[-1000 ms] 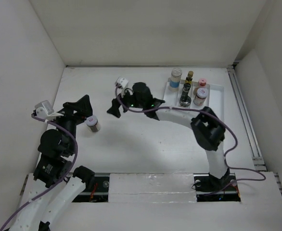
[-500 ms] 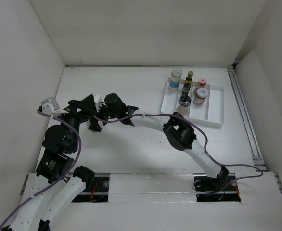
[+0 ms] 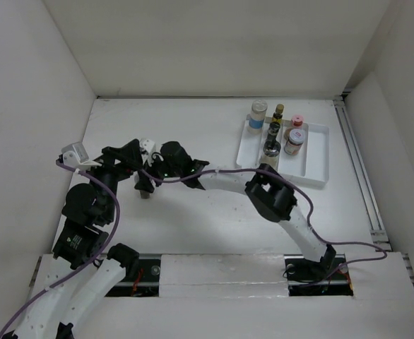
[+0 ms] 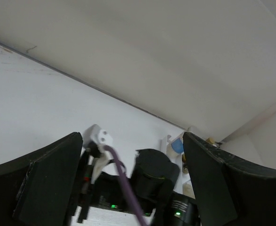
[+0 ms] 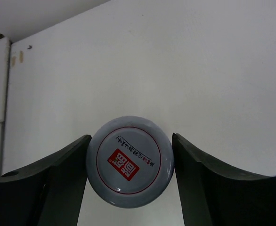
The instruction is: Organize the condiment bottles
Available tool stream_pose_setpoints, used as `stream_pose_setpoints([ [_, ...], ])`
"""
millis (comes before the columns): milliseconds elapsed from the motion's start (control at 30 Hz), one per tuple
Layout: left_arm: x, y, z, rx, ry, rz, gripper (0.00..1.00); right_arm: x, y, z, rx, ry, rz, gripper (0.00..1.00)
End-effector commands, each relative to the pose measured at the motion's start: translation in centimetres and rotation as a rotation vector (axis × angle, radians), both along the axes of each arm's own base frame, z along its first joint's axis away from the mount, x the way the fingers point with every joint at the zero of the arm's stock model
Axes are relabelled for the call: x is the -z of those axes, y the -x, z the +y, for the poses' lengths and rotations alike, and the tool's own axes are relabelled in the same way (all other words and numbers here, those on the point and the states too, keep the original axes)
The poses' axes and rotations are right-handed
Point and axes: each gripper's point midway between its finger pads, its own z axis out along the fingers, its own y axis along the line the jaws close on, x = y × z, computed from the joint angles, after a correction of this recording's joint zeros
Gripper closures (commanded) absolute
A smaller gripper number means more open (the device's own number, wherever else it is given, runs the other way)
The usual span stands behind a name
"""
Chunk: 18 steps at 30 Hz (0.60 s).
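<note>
White tabletop [image 5: 185,66], right tool [image 5: 131,141] clamping red-white-topped jar [image 5: 130,168], left tool [image 4: 132,136] parted, empty

Item 1: table [image 3: 214,226] before me, white, matt. 
Item 2: back wall [image 3: 214,42], plain white, meeting the table at a thin dark seam [image 4: 81,83]. 
Item 3: left wall [image 3: 23,85] and right wall [image 3: 405,106], plain white panels. 
Item 4: rail [image 3: 359,169] along the table's right edge. 
Item 5: white board [image 3: 221,282] across my near edge. 
Light: even, diffuse; shadows soft.
</note>
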Motion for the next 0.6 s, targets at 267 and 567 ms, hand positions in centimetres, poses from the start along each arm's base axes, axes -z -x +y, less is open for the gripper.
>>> stream_pose_setpoints([
  [267, -0.4, -0.9, -1.0, 0.034, -0.019, -0.007, 0.17, -28.0, -3.7, -23.0, 0.222, -0.642, -0.203, 0.52],
  [567, 0.3, -1.5, -2.0, 0.069, -0.036, 0.018, 0.17, -27.3, -7.9, -46.2, 0.919, -0.503, -0.294, 0.53],
])
